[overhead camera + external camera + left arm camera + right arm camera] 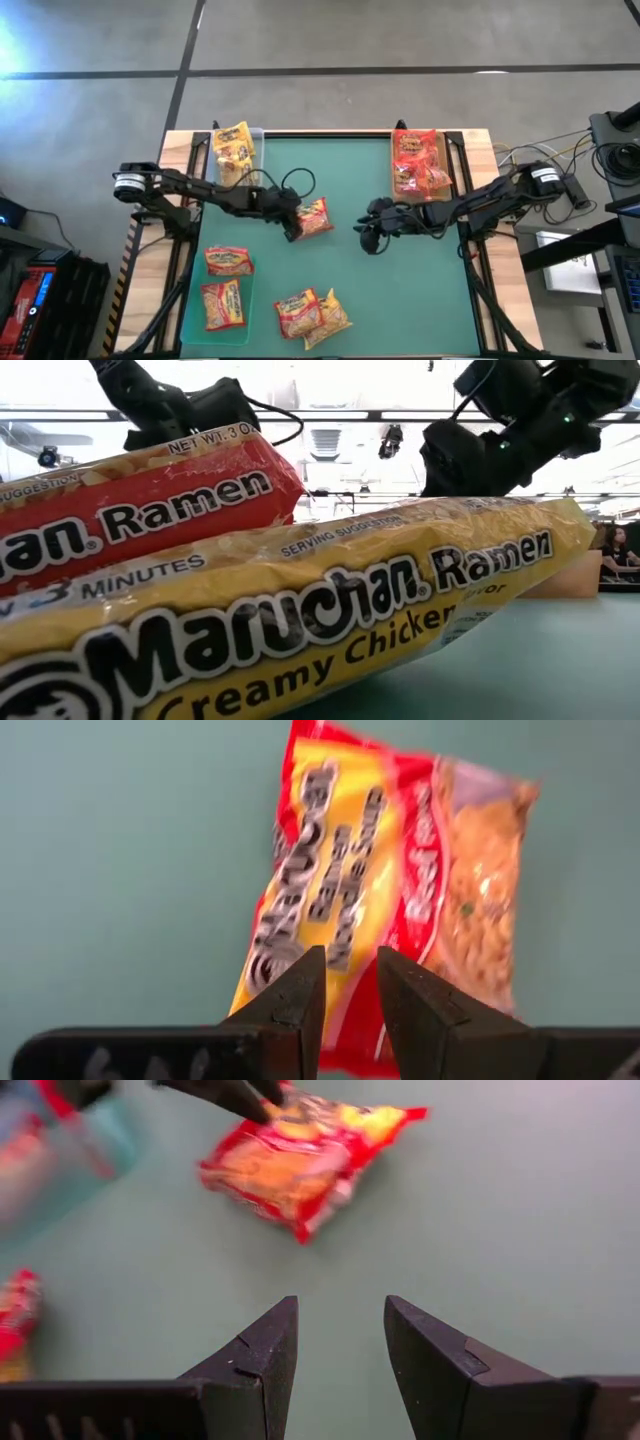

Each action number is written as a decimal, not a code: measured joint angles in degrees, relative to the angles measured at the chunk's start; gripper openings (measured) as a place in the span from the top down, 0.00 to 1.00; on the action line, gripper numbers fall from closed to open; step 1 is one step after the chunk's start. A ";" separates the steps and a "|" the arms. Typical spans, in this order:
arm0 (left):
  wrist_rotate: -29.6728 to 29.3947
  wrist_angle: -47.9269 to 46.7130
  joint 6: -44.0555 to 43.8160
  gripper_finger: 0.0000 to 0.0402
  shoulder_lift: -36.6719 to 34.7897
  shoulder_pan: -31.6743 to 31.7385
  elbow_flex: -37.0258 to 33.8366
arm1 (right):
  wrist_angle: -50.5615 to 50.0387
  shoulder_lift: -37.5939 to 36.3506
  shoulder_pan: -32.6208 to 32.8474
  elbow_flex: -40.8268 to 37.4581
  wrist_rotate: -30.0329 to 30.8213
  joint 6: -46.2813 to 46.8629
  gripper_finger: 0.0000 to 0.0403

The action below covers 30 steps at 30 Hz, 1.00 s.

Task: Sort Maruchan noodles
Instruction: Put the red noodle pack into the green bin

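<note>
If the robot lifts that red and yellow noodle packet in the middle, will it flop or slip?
The packet looks flat with a stiff noodle block inside, so it probably won't droop much. Its shiny crinkly wrapper may slip. The left gripper is at its edge.

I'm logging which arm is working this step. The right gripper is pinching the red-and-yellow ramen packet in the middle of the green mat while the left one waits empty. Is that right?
Not quite: neither gripper is pinching the packet. In the high view the left gripper is over the red-and-yellow ramen packet in the middle of the green mat; its wrist view shows its fingers above the packet, not pinching it. The right gripper waits empty, open above bare mat.
</note>
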 joint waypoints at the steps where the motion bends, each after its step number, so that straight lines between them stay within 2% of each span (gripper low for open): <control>1: -0.17 1.74 0.04 0.81 0.00 0.00 -0.41 | 2.48 0.36 0.59 -0.60 0.01 0.42 0.65; 6: -0.44 5.39 0.01 0.81 0.00 -0.04 -1.79 | 15.88 3.40 4.08 -3.13 -0.26 2.67 0.65; 11: 1.42 2.98 -1.07 0.81 0.00 -0.26 -2.29 | 20.83 8.69 6.42 -2.71 -0.70 5.25 0.65; 19: 1.79 2.73 2.57 0.81 -1.24 -3.79 -0.57 | 20.90 15.49 5.87 2.49 -1.89 5.89 0.65; 27: 1.39 0.05 7.76 0.80 -1.40 -5.15 0.56 | 20.50 15.80 3.00 4.18 -2.80 8.41 0.65; 30: -0.26 -2.21 12.33 0.78 -1.40 -4.61 0.55 | 20.97 15.63 2.83 4.36 -3.88 9.46 0.65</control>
